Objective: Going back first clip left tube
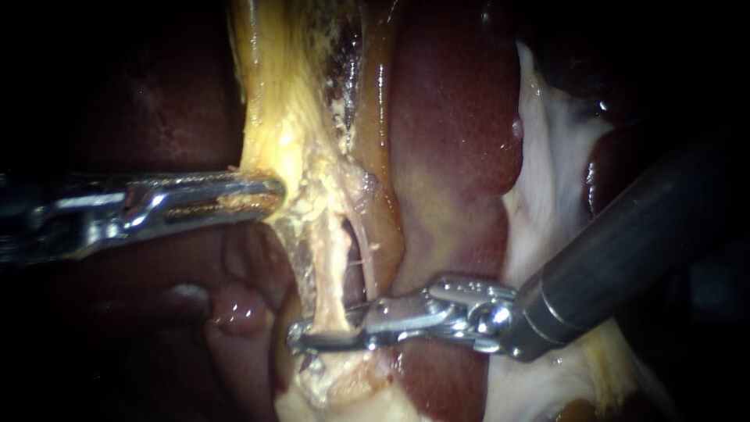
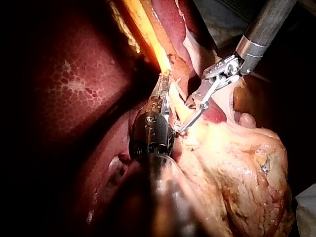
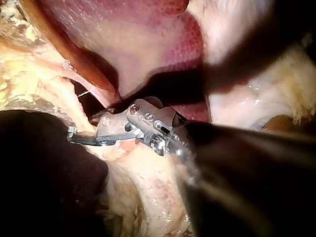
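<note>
Straddling the pale, thin left tube (image 1: 332,281), the silver jaws of the right instrument (image 1: 322,328) are held apart; yellow fatty tissue (image 1: 273,133) is clamped by the left instrument (image 1: 268,196), with dark red liver (image 1: 461,117) lying behind.

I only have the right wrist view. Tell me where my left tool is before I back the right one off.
Observer: In the endoscope view the left tool has its jaws shut on the yellow fatty tissue, above the tip of your right tool.
Operator: Tell me whether the two tools touch.
Observer: They are apart there; a pale tube runs down the gap from the held tissue to the right tool's tip.
</note>
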You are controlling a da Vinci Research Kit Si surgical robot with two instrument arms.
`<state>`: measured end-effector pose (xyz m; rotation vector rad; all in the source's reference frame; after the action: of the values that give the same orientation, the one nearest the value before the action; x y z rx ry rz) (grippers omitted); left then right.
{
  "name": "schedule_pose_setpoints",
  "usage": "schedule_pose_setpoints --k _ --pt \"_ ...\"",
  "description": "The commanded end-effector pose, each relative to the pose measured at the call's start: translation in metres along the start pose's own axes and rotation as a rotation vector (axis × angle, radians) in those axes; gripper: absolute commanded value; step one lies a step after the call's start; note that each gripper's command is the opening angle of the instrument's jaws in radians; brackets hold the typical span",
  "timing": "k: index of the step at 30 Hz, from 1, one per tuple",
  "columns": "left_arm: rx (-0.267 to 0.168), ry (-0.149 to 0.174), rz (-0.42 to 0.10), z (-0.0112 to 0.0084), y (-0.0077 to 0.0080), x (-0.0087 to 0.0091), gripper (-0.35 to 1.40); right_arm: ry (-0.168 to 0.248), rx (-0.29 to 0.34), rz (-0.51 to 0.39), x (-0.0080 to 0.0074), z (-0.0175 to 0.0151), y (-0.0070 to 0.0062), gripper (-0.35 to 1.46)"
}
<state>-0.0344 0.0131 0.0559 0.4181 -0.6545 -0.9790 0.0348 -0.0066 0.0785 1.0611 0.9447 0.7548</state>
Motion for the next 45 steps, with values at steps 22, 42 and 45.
schedule_pose_setpoints --k 22,42,45 --pt "0.001 0.0 0.001 0.0 0.0003 0.0001 -0.35 0.123 -0.012 -0.364 0.0004 -0.0022 -0.0002 0.6" --pt "0.001 0.0 0.003 0.0002 0.0011 0.0003 -0.35 0.203 -0.059 -0.73 0.0073 -0.0184 -0.0051 0.6" --pt "0.001 0.0 0.003 0.0003 0.0012 0.0004 -0.35 0.217 -0.075 -0.763 0.008 -0.0195 -0.0059 0.6"
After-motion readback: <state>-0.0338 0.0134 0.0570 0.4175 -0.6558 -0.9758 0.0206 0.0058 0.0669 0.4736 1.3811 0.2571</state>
